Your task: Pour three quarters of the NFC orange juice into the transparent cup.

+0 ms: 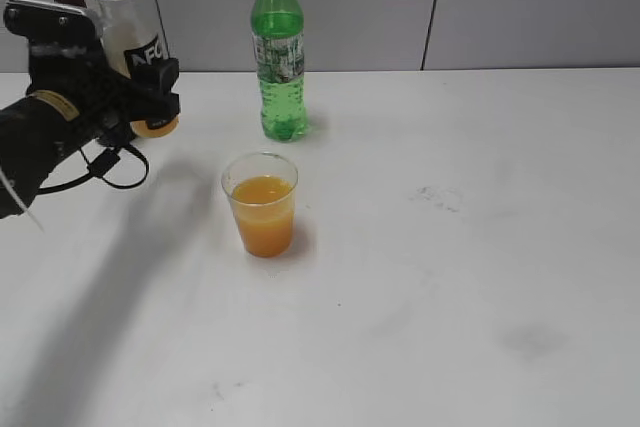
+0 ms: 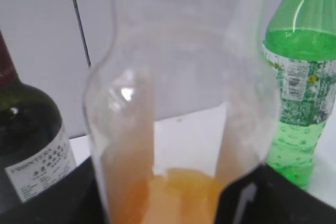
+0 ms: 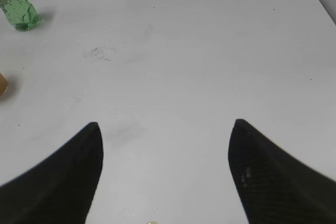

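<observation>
NFC orange juice (image 1: 135, 47): small clear bottle, black label with white "NFC". Stands close to upright, long axis near vertical, open neck pointing up with a slight lean away from the transparent cup. Sits up and to the left of the cup, well apart from it. Its base is lifted off the table.
Juice level in bottle: low. Only a shallow orange layer at the bottom in the left wrist view (image 2: 178, 192); walls above it clear, with faint orange streaks.
Left gripper (image 1: 140, 97): black fingers pinching the lower body of the NFC orange juice, one each side. Black cable loops below the wrist.
Transparent cup (image 1: 261, 203): upright on the white table (image 1: 450, 277), rim open upward, orange juice filling most of it.
Green bottle (image 1: 279, 57): tall, yellow cap, upright, behind the cup and slightly to its right, near the back wall.
Wine bottle (image 2: 29, 145): dark glass, pale label, red top. Stands behind the NFC orange juice, farther from the cup than that bottle.
Right gripper (image 3: 165, 174): jaws spread wide, nothing between them, over bare table well to the right of the cup.
</observation>
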